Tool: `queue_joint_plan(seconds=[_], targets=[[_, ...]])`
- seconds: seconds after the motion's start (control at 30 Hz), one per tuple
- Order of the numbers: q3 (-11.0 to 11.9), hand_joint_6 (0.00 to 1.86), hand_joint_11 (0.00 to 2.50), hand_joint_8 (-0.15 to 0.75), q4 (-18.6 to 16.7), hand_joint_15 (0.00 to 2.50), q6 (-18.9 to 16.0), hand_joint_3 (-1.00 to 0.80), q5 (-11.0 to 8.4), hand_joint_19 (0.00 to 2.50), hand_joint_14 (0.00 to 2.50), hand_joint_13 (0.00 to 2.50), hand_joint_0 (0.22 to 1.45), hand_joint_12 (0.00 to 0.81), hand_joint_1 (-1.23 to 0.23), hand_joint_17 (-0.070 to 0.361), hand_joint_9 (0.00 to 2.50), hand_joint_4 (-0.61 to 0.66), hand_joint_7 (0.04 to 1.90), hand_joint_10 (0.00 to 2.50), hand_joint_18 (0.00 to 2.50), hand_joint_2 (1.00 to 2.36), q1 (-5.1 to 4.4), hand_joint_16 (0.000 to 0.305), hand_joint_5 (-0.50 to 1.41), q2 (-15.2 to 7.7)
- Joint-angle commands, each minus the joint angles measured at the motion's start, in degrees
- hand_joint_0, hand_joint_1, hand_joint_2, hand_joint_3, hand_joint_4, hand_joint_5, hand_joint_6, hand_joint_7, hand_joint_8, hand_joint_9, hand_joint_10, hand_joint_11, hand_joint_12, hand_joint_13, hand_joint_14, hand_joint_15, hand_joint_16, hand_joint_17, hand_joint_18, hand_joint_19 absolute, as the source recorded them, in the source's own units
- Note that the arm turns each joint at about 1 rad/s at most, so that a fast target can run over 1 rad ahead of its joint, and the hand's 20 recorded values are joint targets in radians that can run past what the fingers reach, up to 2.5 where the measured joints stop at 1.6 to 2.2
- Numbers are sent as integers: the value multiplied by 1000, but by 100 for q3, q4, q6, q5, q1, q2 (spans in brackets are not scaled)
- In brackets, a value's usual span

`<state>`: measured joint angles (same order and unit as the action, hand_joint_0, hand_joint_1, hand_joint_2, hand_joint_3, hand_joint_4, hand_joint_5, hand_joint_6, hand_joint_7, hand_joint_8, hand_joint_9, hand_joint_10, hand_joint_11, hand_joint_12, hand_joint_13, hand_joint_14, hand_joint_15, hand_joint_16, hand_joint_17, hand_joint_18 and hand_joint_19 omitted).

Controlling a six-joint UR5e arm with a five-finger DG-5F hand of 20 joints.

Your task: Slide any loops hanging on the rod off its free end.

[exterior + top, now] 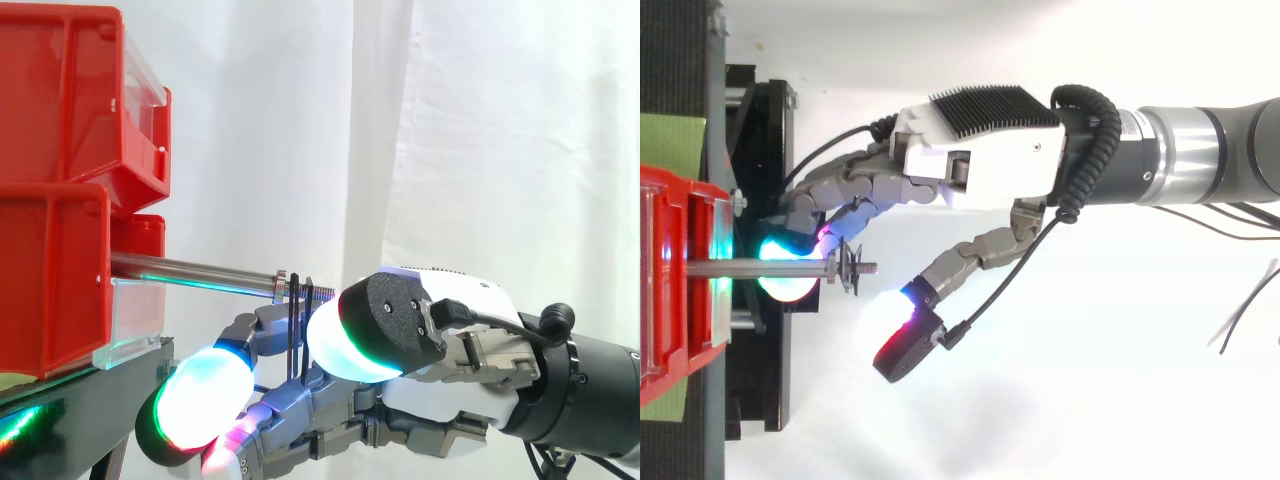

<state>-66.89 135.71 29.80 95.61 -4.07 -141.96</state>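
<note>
Metal rod (pixel 190 270) pokes out from between the stacked red bins (pixel 50 290) on the left of the side view and runs right and slightly downward toward the middle of the frame. A few thin black loops (pixel 297 335) hang off it close to the free end, just right of a small nut (pixel 279 284). From above, the loops (pixel 850 272) look like a little dark cluster on the rod (pixel 760 268), with a short bit of threaded tip sticking out past them.

The hand (pixel 980 165) comes in from the right in both views and sits low, under the rod in the side view. It's pretty wide open: the fingers (pixel 840 190) stretch left toward the black stand (pixel 760 150), only loosely bent, and the thumb (pixel 960 260) is splayed off toward the bottom of the top view. The loops dangle in the gap between them. One glowing pad (pixel 200 395) sits at lower left under the rod, and the thumb's pad (pixel 345 345) is just right of the loops. Can't tell if anything touches them, but nothing is clamped on them.
</note>
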Motion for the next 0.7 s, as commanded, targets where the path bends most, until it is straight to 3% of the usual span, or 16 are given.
queue_joint_plan(seconds=[0.0,0.3,0.67], targets=[[35,504,210,325,-1,0,-1,-500,28,0,0,579,552,312,-605,86,759,327,1057,7,543,1000,21,38,-151,1],[35,503,209,323,166,0,52,-471,195,0,0,581,588,307,-702,83,770,288,1155,8,542,1003,91,37,-137,151],[35,501,210,319,184,0,52,-468,195,0,0,593,610,304,-789,83,772,259,1319,9,580,1003,135,37,-127,151]])
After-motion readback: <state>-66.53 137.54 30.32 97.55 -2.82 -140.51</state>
